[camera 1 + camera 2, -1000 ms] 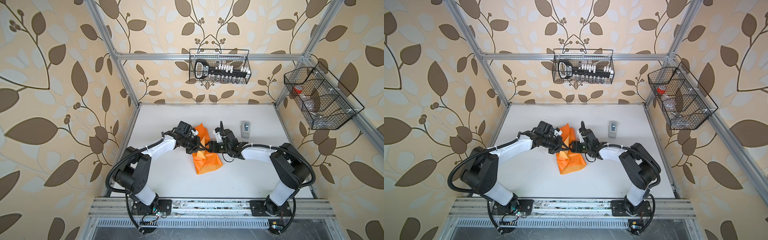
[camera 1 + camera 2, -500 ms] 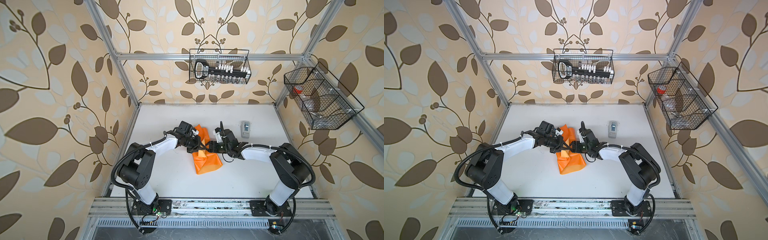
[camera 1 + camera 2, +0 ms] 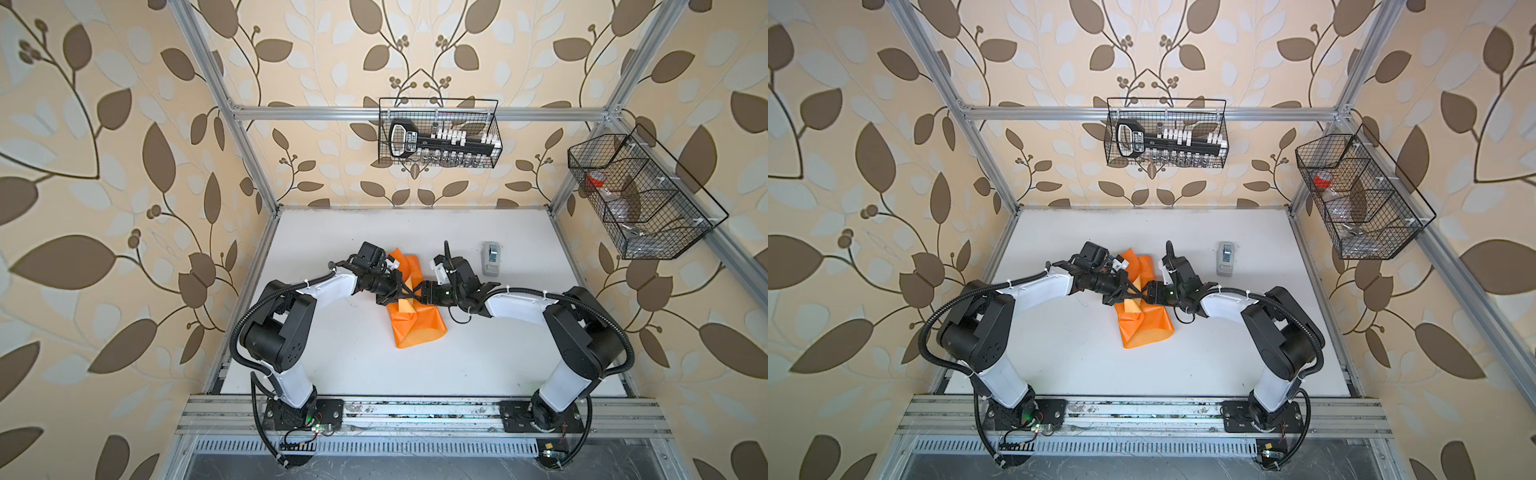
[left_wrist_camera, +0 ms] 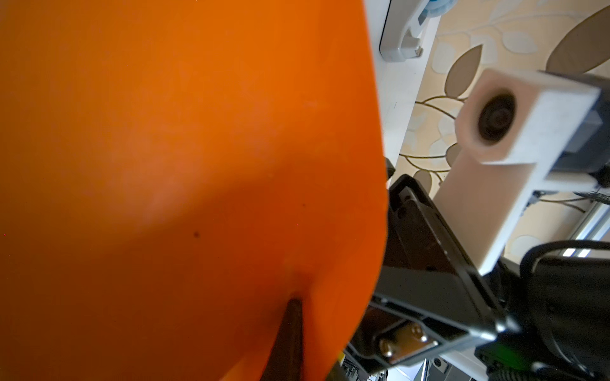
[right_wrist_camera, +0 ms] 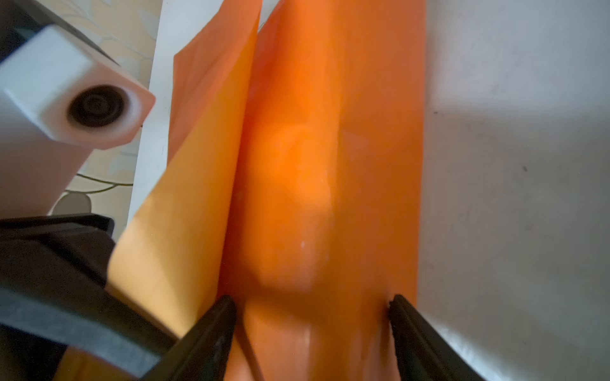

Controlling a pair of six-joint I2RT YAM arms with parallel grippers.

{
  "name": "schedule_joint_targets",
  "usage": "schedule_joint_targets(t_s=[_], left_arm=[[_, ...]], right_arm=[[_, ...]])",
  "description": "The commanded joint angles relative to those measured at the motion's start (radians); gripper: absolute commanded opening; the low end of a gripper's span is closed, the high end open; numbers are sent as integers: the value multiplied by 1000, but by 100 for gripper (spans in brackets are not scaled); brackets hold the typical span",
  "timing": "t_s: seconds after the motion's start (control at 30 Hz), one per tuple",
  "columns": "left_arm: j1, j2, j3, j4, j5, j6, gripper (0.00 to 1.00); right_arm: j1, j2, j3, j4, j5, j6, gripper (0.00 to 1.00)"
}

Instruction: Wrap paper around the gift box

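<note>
- Paper (image 3: 417, 328), bright orange, sits near the middle of the white tabletop (image 3: 340, 374) in both top views (image 3: 1148, 328), loosely folded. One curled flap lies flat toward the front rail, and another part rises behind the two arms.
- Gift box: hidden in every view. No black face shows past the orange sheet.
- Left pincer (image 3: 402, 291) reaches in from the left and is clenched on a fold of the paper. In the left wrist view the sheet (image 4: 165, 158) fills most of the picture, and one dark finger (image 4: 288, 333) pokes up against it at the lower edge.
- Right pincer (image 3: 420, 290) comes in from the right, almost tip to tip with the left one over the paper.
- In the right wrist view the right pincer (image 5: 310, 313) is gripping a fold of the paper. One finger (image 5: 214, 333) stands on each side of a long orange ridge (image 5: 330, 165), right at its flanks, and a paler flap slants off beside it.
- Tape dispenser (image 3: 491, 258), grey-white, stands on the tabletop behind the right arm, apart from the paper. It also shows in a top view (image 3: 1226, 258) and at the edge of the left wrist view (image 4: 401, 36).
- Wire basket (image 3: 438, 133) hangs on the back wall, holding a black tool and white pieces.
- A second wire basket (image 3: 642, 199) hangs on the right-hand wall.
</note>
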Motion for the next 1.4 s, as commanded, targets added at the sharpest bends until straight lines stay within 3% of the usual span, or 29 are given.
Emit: schedule_joint_targets(t_s=[0.0,0.5,0.87,1.13,1.37], left_arm=[[-29,48,-30,25,-1,-4,7],[-33,70,-37,27,-2,-1,6],[-40,80,-26,26,-2,0,6],[-47,82,-26,26,-2,4,6],[-49,82,-21,32,1,0,6]], right_arm=[[0,-11,3,-115,-13,-16,76],[-83,-108,3,-129,-29,-24,82],[-73,-19,128,-140,-85,-24,84],[-62,31,192,-179,-51,-14,82],[-61,63,191,-176,-37,-2,74]])
